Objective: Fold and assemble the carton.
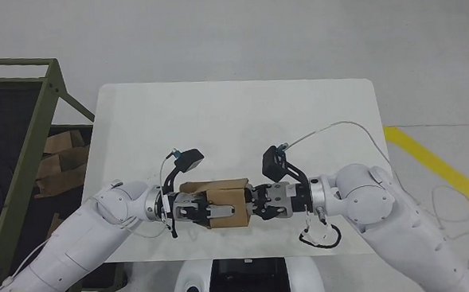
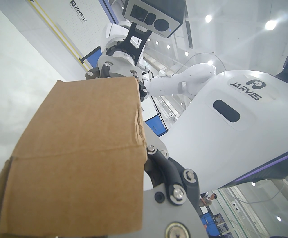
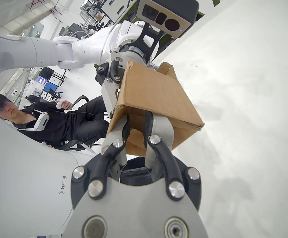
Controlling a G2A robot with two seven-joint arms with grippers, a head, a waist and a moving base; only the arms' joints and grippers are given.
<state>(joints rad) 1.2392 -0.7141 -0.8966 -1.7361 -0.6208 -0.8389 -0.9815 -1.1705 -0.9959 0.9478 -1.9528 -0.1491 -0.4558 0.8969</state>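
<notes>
Carton [image 1: 229, 200] is held over the near edge of the desk [image 1: 233, 122], my left hand [image 1: 208, 211] clamped on its left end and my right hand [image 1: 251, 207] holding its fingers apart in the open right end. If I pull unevenly, I reckon a flap tears or the walls buckle.

A white table [image 1: 296, 111] with rounded corners carries the work. Its plain top stretches away beyond the left gripper [image 1: 212, 212] and right gripper [image 1: 251, 206], which meet above its near edge.
</notes>
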